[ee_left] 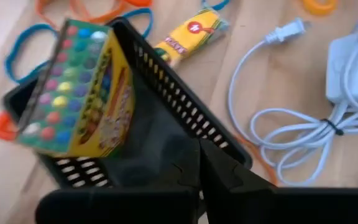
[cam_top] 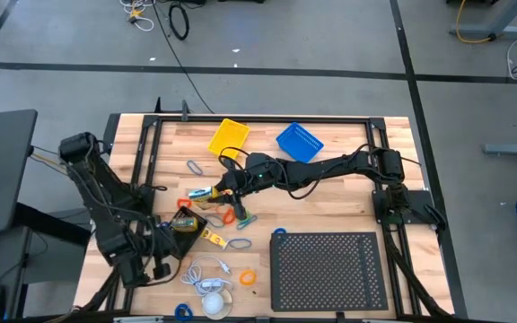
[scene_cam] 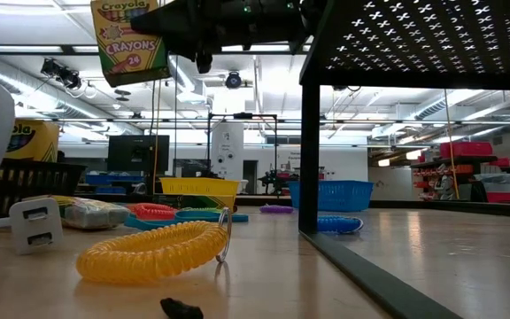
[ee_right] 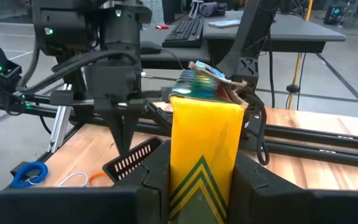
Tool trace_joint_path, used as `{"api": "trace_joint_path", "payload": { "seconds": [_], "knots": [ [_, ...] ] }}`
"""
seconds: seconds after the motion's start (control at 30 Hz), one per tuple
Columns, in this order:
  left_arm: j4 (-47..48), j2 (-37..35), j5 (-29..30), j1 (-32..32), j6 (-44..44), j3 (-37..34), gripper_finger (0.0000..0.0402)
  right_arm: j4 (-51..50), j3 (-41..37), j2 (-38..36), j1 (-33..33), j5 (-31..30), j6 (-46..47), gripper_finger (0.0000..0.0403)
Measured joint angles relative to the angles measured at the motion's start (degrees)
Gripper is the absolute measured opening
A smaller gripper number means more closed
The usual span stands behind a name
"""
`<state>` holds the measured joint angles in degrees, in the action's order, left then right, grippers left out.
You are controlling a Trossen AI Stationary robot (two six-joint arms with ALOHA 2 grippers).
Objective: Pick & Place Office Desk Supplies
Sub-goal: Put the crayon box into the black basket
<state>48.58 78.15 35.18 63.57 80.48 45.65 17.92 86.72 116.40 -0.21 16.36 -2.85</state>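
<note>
- Crayon boxes counted: three. One crayon box (ee_right: pixel 204 146) was held off the table, clamped upright between the right gripper's fingers (ee_right: pixel 263 183), its open top showing crayon tips.
- The same box appeared in the low view (scene_cam: pixel 131 40) raised high above the wood, "Crayons 24" readable on its face.
- The second crayon box (ee_left: pixel 73 93) stood tilted inside a small black basket (ee_left: pixel 185 106), leaning on the basket's wall, crayon tips up.
- The third, a flat yellow crayon pack (ee_left: pixel 188 34), lay on the table just beside that basket.
- Right gripper (cam_top: pixel 215 191): reached in from the right arm across the table's middle, jaws closed on the box's two sides.
- Left gripper (ee_left: pixel 199 168): fingers pressed together with no gap, gripping the basket's near wall.
- Loops on the wood: an orange one (cam_top: pixel 226 215), a blue one (cam_top: pixel 279 232), a yellow coil (scene_cam: pixel 153 251) and a purple one (scene_cam: pixel 276 209); more small pieces lay there that I could not count.
- One white power cord (ee_left: pixel 303 124) lay coiled near the basket.
- Two further baskets at the far edge: yellow basket (cam_top: pixel 229 136) and blue basket (cam_top: pixel 299 142).
- One black perforated tray (cam_top: pixel 328 269) stood at the near right.
</note>
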Motion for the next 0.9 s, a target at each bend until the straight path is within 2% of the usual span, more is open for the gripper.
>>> {"api": "trace_joint_path", "payload": {
  "seconds": [0.2,0.37,0.57,0.73,0.9],
  "knots": [
    [-6.0,0.0,-1.1,-3.9,-0.4,-5.2,0.0002,0.0,0.0,0.0,0.0,0.0,0.0,0.0095],
    [-6.7,0.0,-4.5,-7.7,-0.3,-8.2,0.0002,0.0,0.0,0.0,0.0,0.0,0.0,0.0095],
    [-5.9,0.0,-5.2,-10.4,-3.5,-8.3,0.0001,0.0,0.0,0.0,0.0,-0.1,-0.5,0.0095],
    [-2.6,0.2,-3.7,-11.5,-1.7,-8.3,0.0001,0.0,0.1,0.0,0.0,-0.6,-1.0,0.0095],
    [-0.8,3.3,-3.8,-12.5,-1.4,-8.3,0.0001,0.0,0.1,0.0,0.3,-1.8,-2.0,0.0095]
  ]
}}
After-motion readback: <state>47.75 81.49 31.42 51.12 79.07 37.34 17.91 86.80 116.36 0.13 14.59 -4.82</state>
